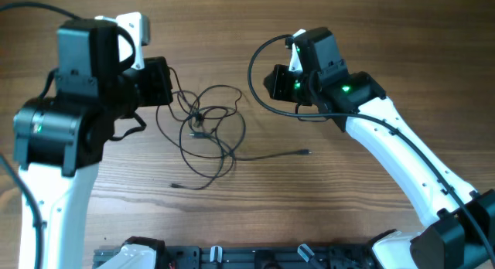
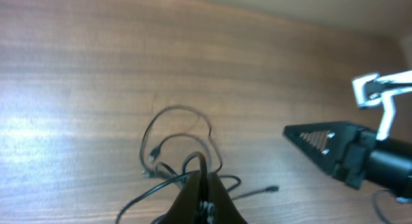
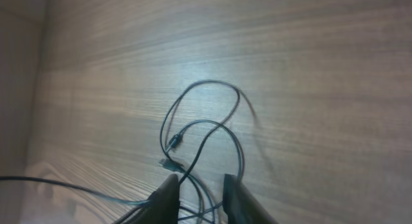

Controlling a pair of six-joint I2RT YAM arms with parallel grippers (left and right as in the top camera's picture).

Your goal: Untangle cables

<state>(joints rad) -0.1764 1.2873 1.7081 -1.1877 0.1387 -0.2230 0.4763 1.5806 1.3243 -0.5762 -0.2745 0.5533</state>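
**A:** Item one, cables (image 1: 198, 124). Location?

**B:** Centre of the overhead frame, lying on the wooden table (image 1: 325, 199). Thin black strands in loose overlapping loops, with a small knotted cluster in the middle. One strand trails right and ends in a tiny plug (image 1: 305, 151). A free end (image 1: 175, 185) lies at the lower left of the tangle.

**A:** Item two, left gripper (image 1: 168, 83). Condition?

**B:** Upper left of the overhead frame, just beside the tangle's left edge. Jaws clenched together. In the left wrist view a loop rises right at the tip of the left gripper (image 2: 203, 176). Cannot tell whether that strand is pinched.

**A:** Item three, right gripper (image 1: 269, 82)?

**B:** Upper frame, right of centre, near the tangle but apart from it. Jaws parted, grasping nothing. In the right wrist view the loops on the table show through the gap of the right gripper (image 3: 199, 185).
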